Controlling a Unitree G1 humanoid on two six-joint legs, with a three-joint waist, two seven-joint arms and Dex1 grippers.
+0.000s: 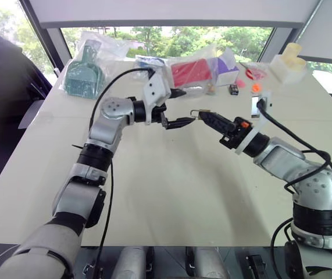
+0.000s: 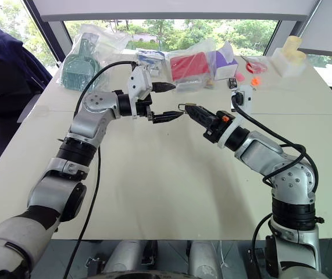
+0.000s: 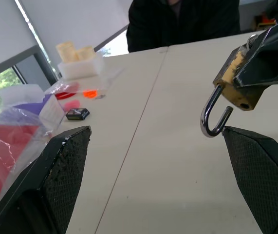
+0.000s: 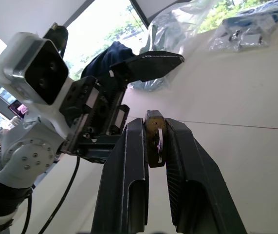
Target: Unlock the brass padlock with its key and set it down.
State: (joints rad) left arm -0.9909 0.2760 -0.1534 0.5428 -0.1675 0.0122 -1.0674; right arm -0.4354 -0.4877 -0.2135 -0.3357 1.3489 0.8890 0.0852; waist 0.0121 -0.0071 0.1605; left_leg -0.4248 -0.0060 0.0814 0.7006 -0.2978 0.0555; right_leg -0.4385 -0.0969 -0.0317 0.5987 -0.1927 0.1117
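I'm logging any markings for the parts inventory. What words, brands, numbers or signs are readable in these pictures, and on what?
None can be read.
brass padlock, held in the right gripper: no stamp legible on its worn body.
bagged packages at the table's far edge: any print is too small to read.
small black object: its marking is blurred.

Above the middle of the table [image 1: 171, 192], the brass padlock [image 1: 196, 113] sits between the left gripper [image 1: 180, 108] on its left and the right gripper [image 1: 207, 115] on its right; bags [image 1: 192, 72] line the far edge behind them.
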